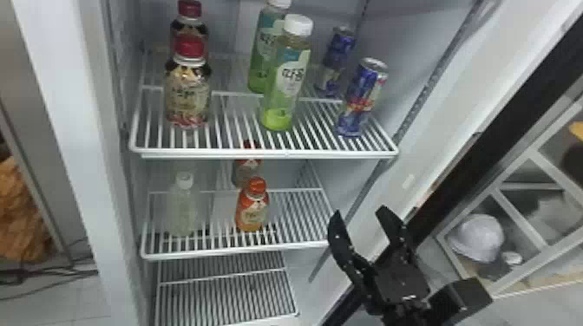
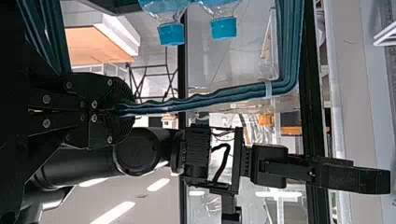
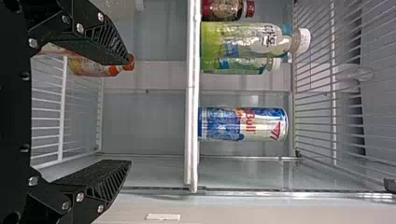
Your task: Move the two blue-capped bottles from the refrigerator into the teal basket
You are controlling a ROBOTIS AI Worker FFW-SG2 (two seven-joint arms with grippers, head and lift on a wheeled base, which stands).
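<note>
Two blue-capped bottles show up in the left wrist view, between the strands of the teal basket, so I'd call them in it, though I can't tell how they sit on its bottom. The left tool has its fingers together, clamped on a teal band of that basket. Right tool has its fingers apart with nothing between them, near the right front corner of the middle shelf in the refrigerator.

Looks to me like the moving part is basically done, and backing the right arm out is what's left. Here's what I'd worry about:

- That spread tool could snag the shelf's right front corner or the door side if it swings out without clearing them first. The blue-and-silver can by the right front corner of the top shelf could get knocked if the arm lifts too early.
- The basket band is soft and wavy, and the grip on it is just at the tips. A fast turn could let it slide, or tip the basket and send the bottles rolling into each other or out over the rim.

Slow and steady, I guess.
</note>
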